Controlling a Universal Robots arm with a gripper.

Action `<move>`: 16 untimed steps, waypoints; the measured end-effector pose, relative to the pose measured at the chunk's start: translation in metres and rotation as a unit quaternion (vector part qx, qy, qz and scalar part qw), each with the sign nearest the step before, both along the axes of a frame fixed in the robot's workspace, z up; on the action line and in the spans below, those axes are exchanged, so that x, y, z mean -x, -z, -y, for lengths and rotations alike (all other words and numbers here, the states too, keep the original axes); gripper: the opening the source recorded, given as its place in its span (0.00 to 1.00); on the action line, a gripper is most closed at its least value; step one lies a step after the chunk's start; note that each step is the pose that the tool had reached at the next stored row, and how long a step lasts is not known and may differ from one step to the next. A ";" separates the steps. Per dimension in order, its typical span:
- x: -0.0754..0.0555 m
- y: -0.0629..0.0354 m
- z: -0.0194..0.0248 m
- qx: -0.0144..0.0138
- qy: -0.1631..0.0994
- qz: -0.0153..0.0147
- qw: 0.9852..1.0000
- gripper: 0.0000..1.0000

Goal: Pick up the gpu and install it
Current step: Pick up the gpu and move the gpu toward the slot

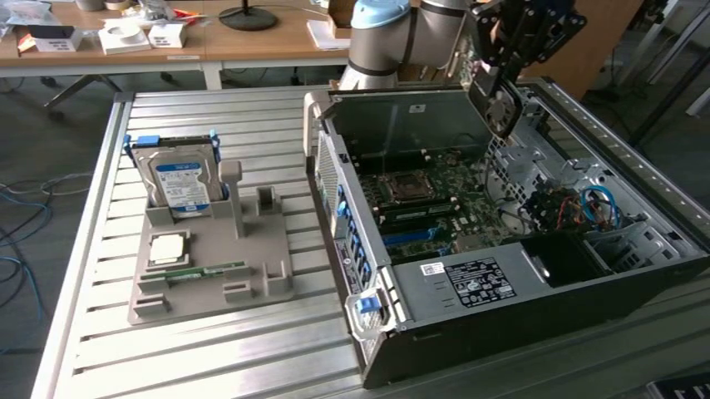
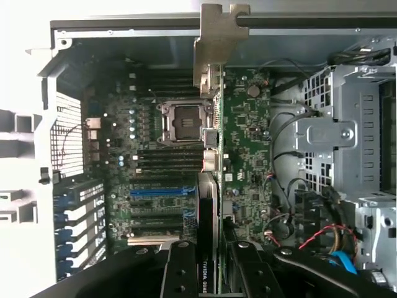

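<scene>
My fingers [image 2: 180, 270] clamp the gpu [image 2: 208, 205] edge-on above the open case [image 1: 500, 341], its motherboard [image 2: 248, 130] beneath; the hard drive [image 1: 178, 179] stands in the gray holder [image 1: 266, 249].

A cluttered wooden desk [image 1: 283, 46] stands behind the slatted metal table [image 1: 222, 349].

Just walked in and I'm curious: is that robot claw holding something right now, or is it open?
Gripper: closed on the gpu, held edge-on over the open computer case.

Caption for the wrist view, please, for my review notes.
The gripper holds the gpu edge-on above the motherboard inside the open computer case.
</scene>
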State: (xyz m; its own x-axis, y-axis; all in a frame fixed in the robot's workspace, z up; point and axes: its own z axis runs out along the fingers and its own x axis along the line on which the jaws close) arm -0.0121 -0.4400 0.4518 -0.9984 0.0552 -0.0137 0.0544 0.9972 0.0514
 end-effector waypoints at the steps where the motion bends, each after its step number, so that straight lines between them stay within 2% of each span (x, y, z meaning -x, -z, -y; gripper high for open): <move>1: -0.002 0.0000 0.0000 0.000 -0.001 0.000 1.000 0.26; 8: -0.005 0.0001 0.0000 0.000 -0.002 0.000 1.000 0.26; 13: -0.013 0.0001 0.0000 0.000 -0.006 0.000 1.000 0.26; 16: -0.014 0.0003 -0.0001 -0.001 -0.006 0.000 1.000 0.26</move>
